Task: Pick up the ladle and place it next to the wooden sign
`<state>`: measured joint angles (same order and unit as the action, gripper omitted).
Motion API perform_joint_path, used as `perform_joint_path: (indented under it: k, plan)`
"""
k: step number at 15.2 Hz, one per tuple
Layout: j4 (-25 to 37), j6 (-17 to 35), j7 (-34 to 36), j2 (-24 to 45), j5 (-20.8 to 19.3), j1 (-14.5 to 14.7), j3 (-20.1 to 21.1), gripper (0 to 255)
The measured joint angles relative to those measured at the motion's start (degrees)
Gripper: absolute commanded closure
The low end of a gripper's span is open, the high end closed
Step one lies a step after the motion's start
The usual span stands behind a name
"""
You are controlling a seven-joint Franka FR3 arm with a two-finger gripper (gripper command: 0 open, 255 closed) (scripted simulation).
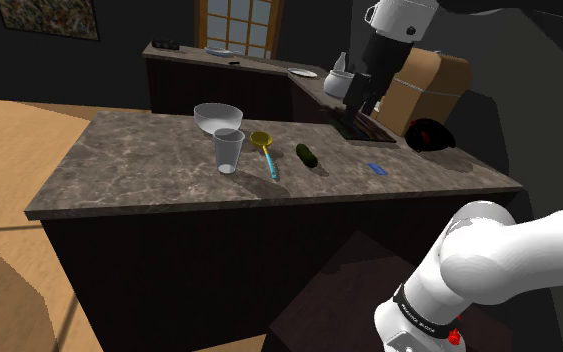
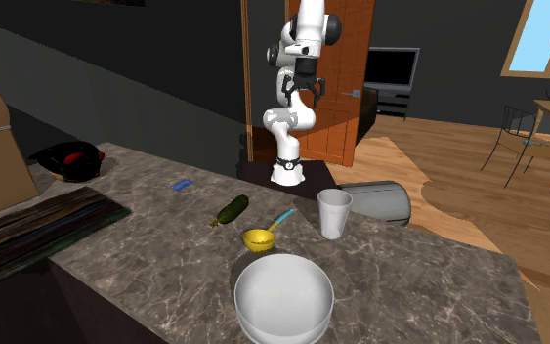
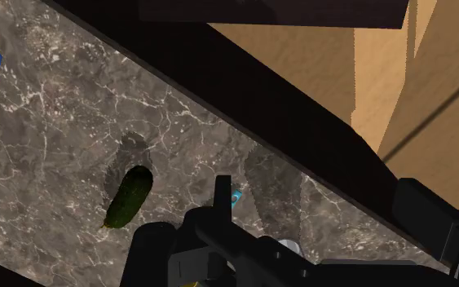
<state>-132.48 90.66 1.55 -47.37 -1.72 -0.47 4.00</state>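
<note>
The ladle (image 1: 267,156), a round yellow bowl on a slim blue handle, lies flat mid-counter on veined stone (image 1: 139,175), between a clear tumbler (image 1: 229,152) and a dark green cucumber (image 1: 307,154). The black gripper (image 1: 362,108) hangs high on the robot's side of the counter, well away from the dark plank sign (image 1: 364,128), fingers spread apart, grasping nothing

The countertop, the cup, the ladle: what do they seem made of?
Countertop: probably polished stone, grey-brown with pale veins. Cup: glass or clear plastic; it looks see-through in the shoulder view. Ladle: flat yellow bowl, blue handle, perhaps plastic; uncertain.
</note>
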Motion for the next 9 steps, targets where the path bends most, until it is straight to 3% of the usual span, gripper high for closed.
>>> perform_joint_path:
  k: [4,9]
  plan:
    - [-0.3,3.1,1.9,3.1,-0.1,-0.9,0.6,0]
    - [-0.1,11.4,6.6,12.4,-0.9,-3.0,2.1,0]
